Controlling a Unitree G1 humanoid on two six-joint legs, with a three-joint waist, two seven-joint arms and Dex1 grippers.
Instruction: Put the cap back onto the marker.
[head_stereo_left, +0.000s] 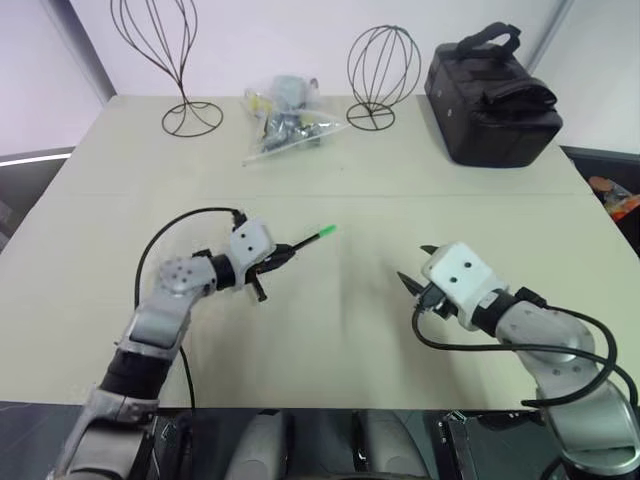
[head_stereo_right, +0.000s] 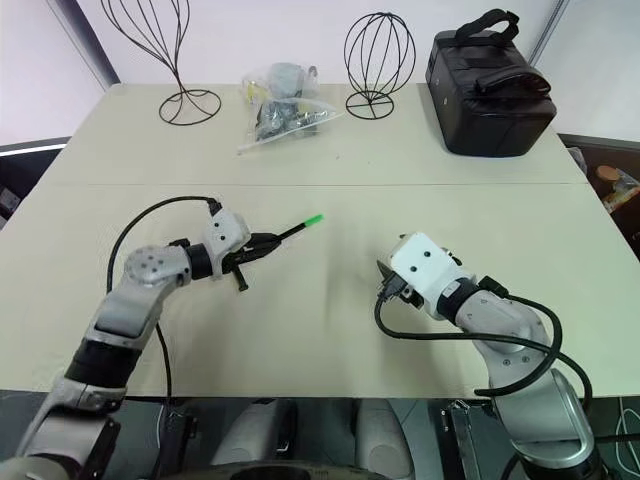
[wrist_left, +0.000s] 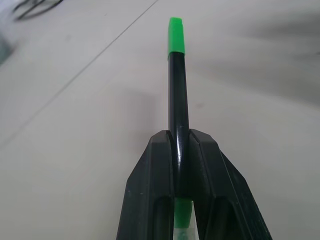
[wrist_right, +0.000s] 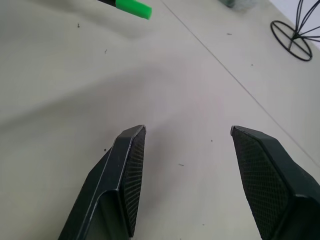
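My left gripper (head_stereo_left: 283, 254) is shut on the marker (head_stereo_left: 301, 243), a thin black stick held a little above the table (head_stereo_left: 330, 330). The marker points away to the right. A bright green cap (head_stereo_left: 325, 232) sits on its far end, in line with the shaft. In the left wrist view the black fingers (wrist_left: 155, 165) pinch the marker (wrist_left: 177, 95), with the cap (wrist_left: 176, 36) at its tip and more green showing between the fingers lower down. My right gripper (head_stereo_left: 413, 265) hovers to the right, open, with nothing between its fingers (wrist_right: 131, 165). It points toward the cap (wrist_right: 134, 7).
Along the far edge of the table stand two black wire stands (head_stereo_left: 190, 118) (head_stereo_left: 382, 62). Between them lies a clear plastic bag of small items (head_stereo_left: 285, 120). A black bag (head_stereo_left: 495, 95) stands at the far right. A seam crosses the tabletop.
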